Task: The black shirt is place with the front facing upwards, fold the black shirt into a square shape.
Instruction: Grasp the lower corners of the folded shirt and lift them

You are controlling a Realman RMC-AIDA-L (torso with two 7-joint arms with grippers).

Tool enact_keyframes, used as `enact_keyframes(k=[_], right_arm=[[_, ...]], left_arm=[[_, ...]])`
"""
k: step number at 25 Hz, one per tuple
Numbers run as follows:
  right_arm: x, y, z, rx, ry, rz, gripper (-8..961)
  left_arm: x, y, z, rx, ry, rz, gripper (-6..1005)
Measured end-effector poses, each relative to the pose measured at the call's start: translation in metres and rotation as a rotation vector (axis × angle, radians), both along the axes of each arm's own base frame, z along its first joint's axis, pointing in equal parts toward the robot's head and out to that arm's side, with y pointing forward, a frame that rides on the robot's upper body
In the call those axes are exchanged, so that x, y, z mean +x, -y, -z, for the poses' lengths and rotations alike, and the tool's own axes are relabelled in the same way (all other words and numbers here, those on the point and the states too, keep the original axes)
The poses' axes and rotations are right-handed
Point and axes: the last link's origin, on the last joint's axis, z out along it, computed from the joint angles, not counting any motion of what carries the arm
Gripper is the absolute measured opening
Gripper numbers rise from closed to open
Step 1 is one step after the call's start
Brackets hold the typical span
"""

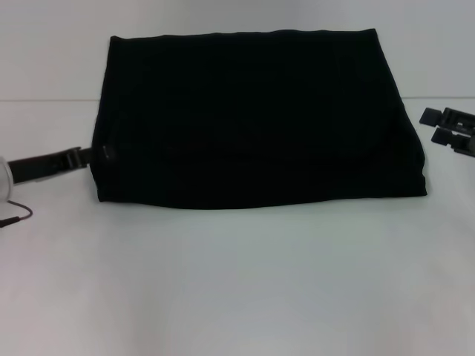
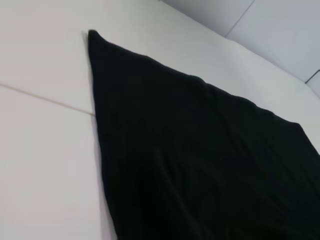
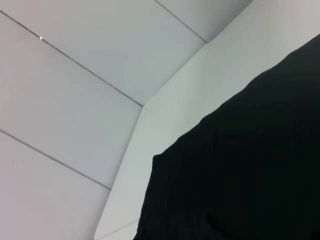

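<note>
We've got the black soft-fabric shirt (image 1: 252, 119) lying flat on the white table (image 1: 237, 282), centre-far, already folded to a near-rectangular block w/ no lettering or sleeves showing. Judging by that, we're late in the task: the last fold looks done or nearly so.

Our left gripper (image 1: 95, 155) sits low at the shirt's left edge, tip at the cloth near the front corner; can't tell if its fingers are closed on fabric or not. Our right gripper (image 1: 450, 127) is just off the right edge, apart from the cloth, fingers spread wide w/ nothing held.

Next, prob.: make out whether or not the left tip has hold of the cloth at the front-left corner, then check the shape is square enough; the right side flares a bit.
</note>
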Motion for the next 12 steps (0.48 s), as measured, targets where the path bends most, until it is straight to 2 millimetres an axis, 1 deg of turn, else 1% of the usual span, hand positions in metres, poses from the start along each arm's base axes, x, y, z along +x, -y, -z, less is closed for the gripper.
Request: enact_keyframes(k=[8,12], right_arm=[[-0.001,-0.005,-0.006,0.015,0.008,0.002,744],[0.0,-0.005,-0.007,0.019,0.009,0.008,744]], left_arm=[[-0.003,0.009,0.018,-0.063,0.003,-0.006,773],[-0.002,0.009,0.021,-0.072,0.001,0.0,756]])
